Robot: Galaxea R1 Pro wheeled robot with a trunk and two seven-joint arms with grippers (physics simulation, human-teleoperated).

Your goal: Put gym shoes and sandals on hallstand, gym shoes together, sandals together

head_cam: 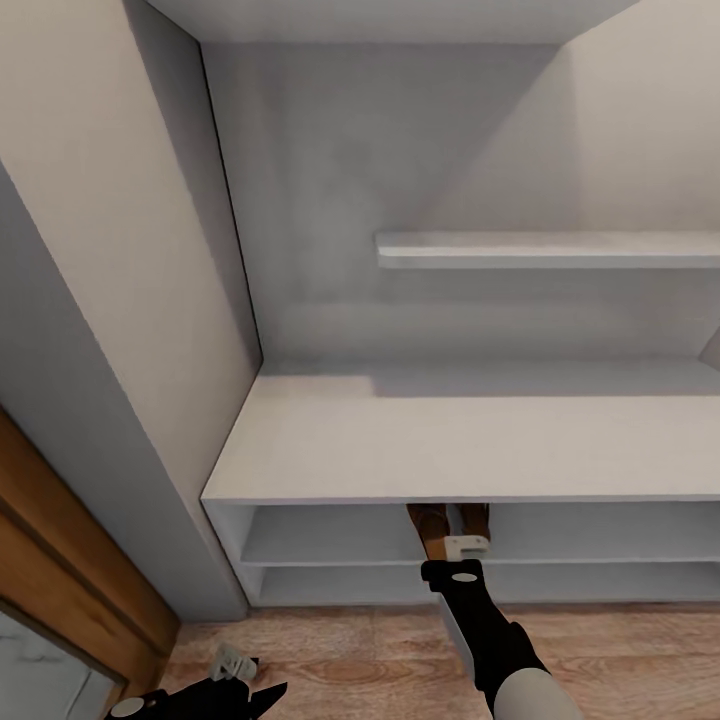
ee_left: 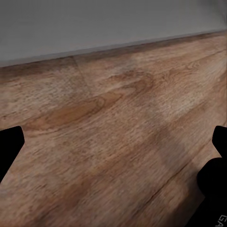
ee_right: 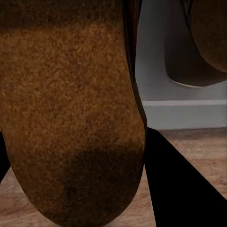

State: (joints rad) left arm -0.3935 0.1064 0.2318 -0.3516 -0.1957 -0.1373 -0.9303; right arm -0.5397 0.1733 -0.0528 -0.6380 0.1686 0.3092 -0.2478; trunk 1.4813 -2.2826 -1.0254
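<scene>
The pale-grey hallstand [head_cam: 420,450] stands in front of me, its two open shoe shelves below the bench top. My right gripper [head_cam: 445,540] reaches to the upper shoe shelf [head_cam: 330,550] and is shut on a brown sandal [head_cam: 430,528]. In the right wrist view that sandal's tan sole [ee_right: 71,109] looms close beside a black finger [ee_right: 177,189]. The second sandal [ee_right: 205,42] lies just beyond it on the shelf and also peeks out under the bench top [head_cam: 476,518]. Low over the wood-plank floor [ee_left: 113,123], my left gripper [head_cam: 240,692] is open and holds nothing. The gym shoes are out of view.
A grey wall panel and a wooden door frame [head_cam: 60,570] stand at the left, close to the hallstand's side. An upper shelf [head_cam: 550,250] juts from the back panel. A grey skirting [ee_left: 94,28] runs along the floor's edge.
</scene>
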